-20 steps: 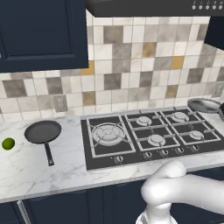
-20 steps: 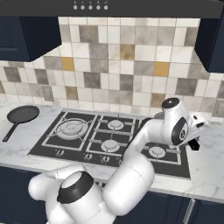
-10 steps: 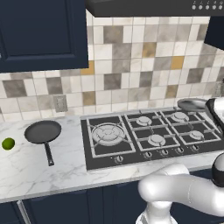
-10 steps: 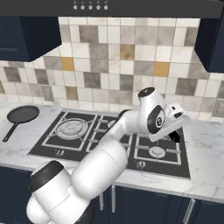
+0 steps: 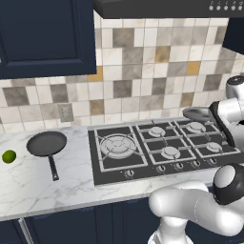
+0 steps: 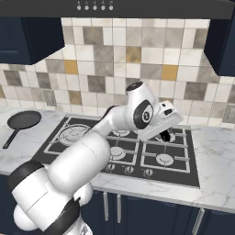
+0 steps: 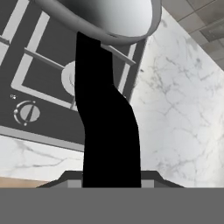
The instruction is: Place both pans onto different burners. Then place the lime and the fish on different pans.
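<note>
The paler grey pan [image 5: 197, 113] hangs above the back right corner of the black cooktop [image 5: 157, 164], near the rear right burner [image 5: 195, 127]. My gripper [image 5: 215, 114] is shut on its black handle [image 7: 107, 131]. In the hand view the grey pan [image 7: 109, 17] sits at the top and its handle runs down into my gripper [image 7: 111, 177], over a burner [image 7: 69, 78]. The matte black pan [image 5: 46, 143] lies on the counter left of the cooktop, handle toward the front. The lime [image 5: 8, 156] rests further left. The fish is out of view.
The large burner [image 5: 116, 144] is at the cooktop's left. Knobs [image 5: 161, 168] line its front edge. White marble counter [image 6: 215, 151] extends right of the cooktop. A tiled wall stands behind, with dark cabinets [image 5: 45, 35] and a hood above.
My arm has swung left, carrying the grey pan from beyond the cooktop's right edge to above its back right corner. The black pan and lime stayed put.
</note>
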Robot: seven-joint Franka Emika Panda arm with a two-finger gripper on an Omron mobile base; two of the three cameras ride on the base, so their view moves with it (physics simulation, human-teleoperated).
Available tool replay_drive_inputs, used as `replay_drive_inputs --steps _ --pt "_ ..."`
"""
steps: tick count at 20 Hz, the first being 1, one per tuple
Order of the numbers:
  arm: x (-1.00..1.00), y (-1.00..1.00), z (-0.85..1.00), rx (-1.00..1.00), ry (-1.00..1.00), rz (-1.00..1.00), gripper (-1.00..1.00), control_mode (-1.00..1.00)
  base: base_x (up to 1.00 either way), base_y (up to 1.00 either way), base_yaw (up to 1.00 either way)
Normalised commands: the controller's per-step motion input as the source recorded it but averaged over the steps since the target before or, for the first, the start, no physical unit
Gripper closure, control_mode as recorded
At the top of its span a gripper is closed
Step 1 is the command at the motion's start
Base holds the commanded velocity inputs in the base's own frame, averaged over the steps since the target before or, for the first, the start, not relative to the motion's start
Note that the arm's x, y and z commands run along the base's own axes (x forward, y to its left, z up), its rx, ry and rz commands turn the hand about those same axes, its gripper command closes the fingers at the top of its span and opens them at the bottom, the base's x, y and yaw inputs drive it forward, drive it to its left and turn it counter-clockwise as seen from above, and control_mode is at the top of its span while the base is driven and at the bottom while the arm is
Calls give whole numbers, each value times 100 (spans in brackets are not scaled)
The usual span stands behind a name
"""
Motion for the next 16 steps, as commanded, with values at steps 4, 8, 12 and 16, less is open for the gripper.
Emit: replay_drive_inputs --steps 4,8,12,16 --pt "0 43 3 0 0 0 100 -100 0 0 0" --pt "0 39 -1 0 0 0 100 -100 0 0 0" --pt "0 26 -9 0 -1 7 100 -100 0 0 0" --pt "0 5 -36 0 -7 18 100 -100 0 0 0"
